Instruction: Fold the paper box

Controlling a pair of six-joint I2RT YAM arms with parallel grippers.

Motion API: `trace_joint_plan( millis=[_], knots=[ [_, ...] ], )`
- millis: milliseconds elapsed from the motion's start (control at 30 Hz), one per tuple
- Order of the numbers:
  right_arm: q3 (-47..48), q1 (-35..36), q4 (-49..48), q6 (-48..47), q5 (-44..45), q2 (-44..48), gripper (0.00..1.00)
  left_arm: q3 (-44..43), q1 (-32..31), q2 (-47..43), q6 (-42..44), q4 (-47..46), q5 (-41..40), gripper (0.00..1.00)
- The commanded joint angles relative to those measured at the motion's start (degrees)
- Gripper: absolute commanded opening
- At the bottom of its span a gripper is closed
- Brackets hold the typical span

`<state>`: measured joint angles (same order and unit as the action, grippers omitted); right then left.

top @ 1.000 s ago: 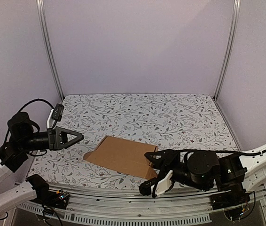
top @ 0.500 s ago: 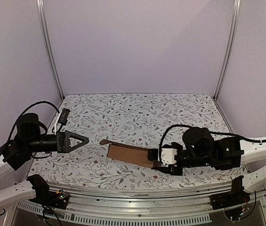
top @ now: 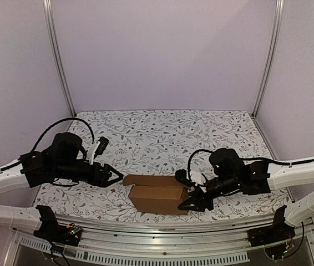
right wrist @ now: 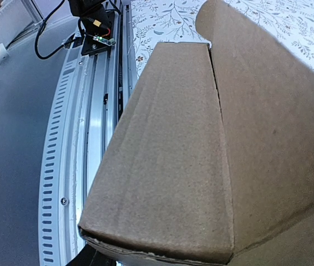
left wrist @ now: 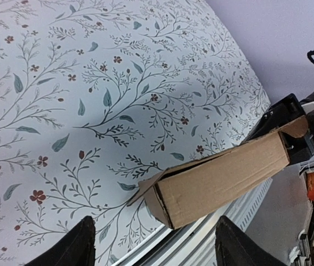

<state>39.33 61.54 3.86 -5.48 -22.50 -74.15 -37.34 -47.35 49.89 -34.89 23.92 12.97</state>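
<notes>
Paper box [top: 158, 194] stands as a long brown carton near the front edge of the floral table [top: 201, 133], between the two grippers in the top view. The right gripper [top: 197, 200] is clamped on its right end; the left gripper [top: 114, 178] sits just beside its left end, not touching.

From the left wrist, the fingers [left wrist: 68, 246] stand apart, the paper box [left wrist: 223, 174] lying ahead of them.

From the right wrist, the paper box [right wrist: 201, 144] fills the frame, right against the hand.

Paper box [right wrist: 212, 138] hides right tool's fingers; box's far end in view.
</notes>
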Motion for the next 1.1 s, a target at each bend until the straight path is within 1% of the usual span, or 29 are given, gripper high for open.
trace_joint_plan(
  millis=[0,133,300,533,767,967,1067],
  knots=[
    [-1.63,-0.32,-5.32,3.75,-4.88,-1.8,0.29,-2.6,-3.16,3.95,3.48,3.69,-8.4,0.72],
    [-1.89,-0.3,-6.43,4.39,-5.32,-2.72,0.29,-2.94,-4.1,7.11,4.15,2.61,-7.7,0.69],
    [-2.19,-0.33,-7.18,4.83,-5.56,-3.32,0.29,-2.75,-4.54,9.66,4.09,1.63,-6.79,0.62],
    [-2.33,-0.33,-7.71,5.19,-5.95,-3.8,0.29,-2.56,-5.18,12.02,3.91,0.15,-5.77,0.46],
    [-2.24,-0.28,-8.06,5.21,-5.88,-4.16,0.29,-2.36,-5.45,11.88,3.88,-1.38,-5.12,0.31],
    [-2.26,-0.32,-8.79,6.09,-3.33,-4.02,0.29,-1.92,-5.6,12.19,3.38,-2.56,-3.89,0.15],
    [-2.32,0.43,-9.76,6.92,-0.42,-4.39,0.27,-1.64,-5.77,12.83,2.9,-3.32,-3.31,0.08]
  ],
)
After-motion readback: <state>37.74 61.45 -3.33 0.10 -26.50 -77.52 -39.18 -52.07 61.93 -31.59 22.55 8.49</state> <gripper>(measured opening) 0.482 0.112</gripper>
